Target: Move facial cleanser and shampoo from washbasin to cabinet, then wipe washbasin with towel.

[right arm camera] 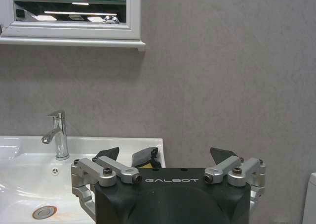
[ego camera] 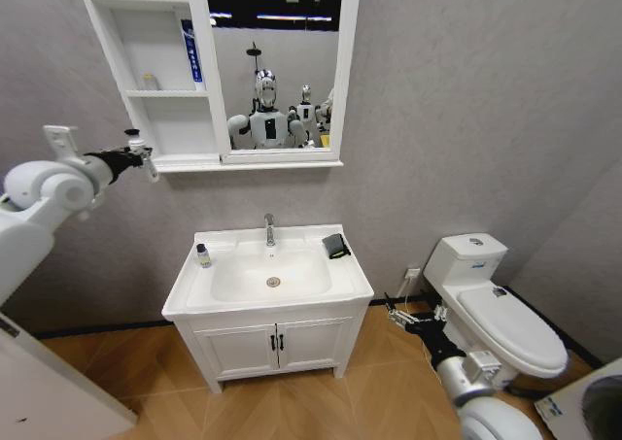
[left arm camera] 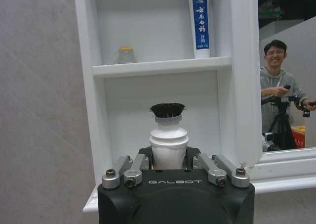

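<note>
My left gripper (ego camera: pixel 139 154) is raised in front of the cabinet's (ego camera: pixel 146 110) lowest open compartment (left arm camera: pixel 163 93). It is shut on a white bottle with a dark cap (left arm camera: pixel 169 144); I cannot tell whether it is the facial cleanser or the shampoo. A second small dark-capped bottle (ego camera: pixel 203 255) stands on the washbasin's (ego camera: pixel 292 299) left rim. The dark folded towel (ego camera: pixel 336 246) lies on the back right corner of the rim, also seen as the towel (right arm camera: pixel 146 156) beyond my right gripper (right arm camera: pixel 164 157). That right gripper (ego camera: pixel 397 308) hangs open and low, right of the vanity.
A blue toothpaste tube (left arm camera: pixel 200 21) and a small jar (left arm camera: pixel 126 55) stand on the cabinet's middle shelf. The chrome tap (right arm camera: pixel 58 134) rises behind the bowl. A white toilet (ego camera: pixel 505 314) stands close to my right arm. The mirror panel (ego camera: pixel 277 61) is right of the shelves.
</note>
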Motion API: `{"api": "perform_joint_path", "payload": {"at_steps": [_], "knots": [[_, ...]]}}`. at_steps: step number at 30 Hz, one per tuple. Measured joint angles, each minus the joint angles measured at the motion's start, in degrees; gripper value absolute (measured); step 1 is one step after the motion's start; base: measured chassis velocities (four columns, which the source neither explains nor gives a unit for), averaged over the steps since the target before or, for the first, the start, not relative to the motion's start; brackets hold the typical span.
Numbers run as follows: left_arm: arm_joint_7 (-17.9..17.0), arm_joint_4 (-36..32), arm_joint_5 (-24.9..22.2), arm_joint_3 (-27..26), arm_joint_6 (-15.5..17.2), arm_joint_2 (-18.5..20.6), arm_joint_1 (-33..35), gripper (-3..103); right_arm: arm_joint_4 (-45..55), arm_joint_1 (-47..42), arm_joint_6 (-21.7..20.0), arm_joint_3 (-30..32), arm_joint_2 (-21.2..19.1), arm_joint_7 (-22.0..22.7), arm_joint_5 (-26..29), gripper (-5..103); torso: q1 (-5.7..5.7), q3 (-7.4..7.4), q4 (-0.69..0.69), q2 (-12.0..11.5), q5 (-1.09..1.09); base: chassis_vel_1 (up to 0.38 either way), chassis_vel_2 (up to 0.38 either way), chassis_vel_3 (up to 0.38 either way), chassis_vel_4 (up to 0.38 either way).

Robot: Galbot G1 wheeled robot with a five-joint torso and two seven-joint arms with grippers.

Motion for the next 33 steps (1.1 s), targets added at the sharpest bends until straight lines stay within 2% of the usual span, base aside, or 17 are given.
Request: {"api": "perform_joint_path", "payload": {"at_steps": [1, 2, 4, 5, 8, 9, 11, 15, 17, 18, 20, 22, 26, 33], "knots": [[0.51, 2.93, 0.57, 3.87, 0.21, -2.11, -3.88, 34, -0.15, 0.41, -0.03, -0.15, -0.15, -0.02, 0.09, 100, 0.00, 0.00, 0.01, 0.00, -0.02, 0.000, 0.000, 0.000, 0.000], [0.51, 2.93, 0.57, 3.87, 0.21, -2.11, -3.88, 34, -0.15, 0.41, -0.03, -0.15, -0.15, -0.02, 0.09, 100, 0.00, 0.00, 0.01, 0.00, -0.02, 0.000, 0.000, 0.000, 0.000], [1.36, 8.96, 1.63, 8.82, 0.32, -5.71, -9.56, 34, -0.38, 1.15, -0.04, -0.19, -0.37, -0.02, 0.45, 100, 0.00, 0.00, 0.00, 0.00, -0.01, 0.000, 0.000, 0.000, 0.000], [1.36, 8.96, 1.63, 8.82, 0.32, -5.71, -9.56, 34, -0.38, 1.15, -0.04, -0.19, -0.37, -0.02, 0.45, 100, 0.00, 0.00, 0.00, 0.00, -0.01, 0.000, 0.000, 0.000, 0.000], [3.13, 18.18, 3.58, 13.24, 0.35, -10.83, -15.25, 34, -0.72, 2.15, -0.02, -0.17, -0.52, -0.02, 0.85, 100, 0.00, 0.00, 0.00, 0.00, -0.02, 0.000, 0.000, 0.000, 0.000], [3.13, 18.18, 3.58, 13.24, 0.35, -10.83, -15.25, 34, -0.72, 2.15, -0.02, -0.17, -0.52, -0.02, 0.85, 100, 0.00, 0.00, 0.00, 0.00, -0.02, 0.000, 0.000, 0.000, 0.000], [5.54, 23.34, 5.99, 14.85, -0.16, -14.04, -17.51, 34, -0.76, 2.32, 0.47, -0.04, -0.18, -0.02, 0.98, 100, 0.01, 0.00, 0.00, 0.00, 0.00, 0.000, 0.000, 0.000, 0.000], [7.80, 27.00, 8.25, 15.42, -0.73, -16.33, -18.36, 34, -0.80, 2.29, 2.16, 0.32, 0.05, -0.29, 0.92, 100, 0.00, 0.00, 0.00, 0.00, -0.03, 0.000, 0.000, 0.000, 0.000], [9.82, 31.68, 10.51, 15.61, -1.89, -19.21, -19.56, 34, -1.03, 2.82, 3.43, 0.81, -0.18, -0.63, 1.02, 100, -0.01, -0.01, 0.02, 0.00, -0.03, 0.000, 0.000, 0.000, 0.000], [9.82, 31.68, 10.51, 15.61, -1.89, -19.21, -19.56, 34, -1.03, 2.82, 3.43, 0.81, -0.18, -0.63, 1.02, 100, -0.01, -0.01, 0.02, 0.00, -0.03, 0.000, 0.000, 0.000, 0.000], [11.50, 36.53, 12.26, 15.56, -3.10, -22.02, -20.85, 34, -1.35, 3.74, 4.03, 0.96, -0.44, -0.76, 1.40, 100, -0.01, 0.00, 0.01, 0.01, -0.02, 0.000, 0.000, 0.000, 0.000], [12.29, 38.87, 13.10, 15.37, -3.60, -23.20, -21.37, 33, -1.54, 4.10, 4.24, 0.96, -0.44, -0.79, 1.51, 100, -0.01, 0.00, -0.01, 0.01, -0.01, 0.000, 0.000, 0.000, 0.000], [13.06, 43.51, 14.86, 14.86, -4.58, -25.04, -21.88, 33, -1.88, 4.34, 5.03, 0.92, -0.37, -1.09, 1.60, 100, -0.01, 0.00, 0.00, 0.00, -0.02, 0.000, 0.000, 0.000, 0.000], [12.95, 47.60, 16.15, 13.93, -5.55, -26.47, -21.49, 33, -1.48, 4.82, 5.07, 0.81, -0.68, -2.05, 1.87, 100, -0.02, -0.01, 0.02, 0.00, -0.04, 0.000, 0.000, 0.000, 0.000]]}}
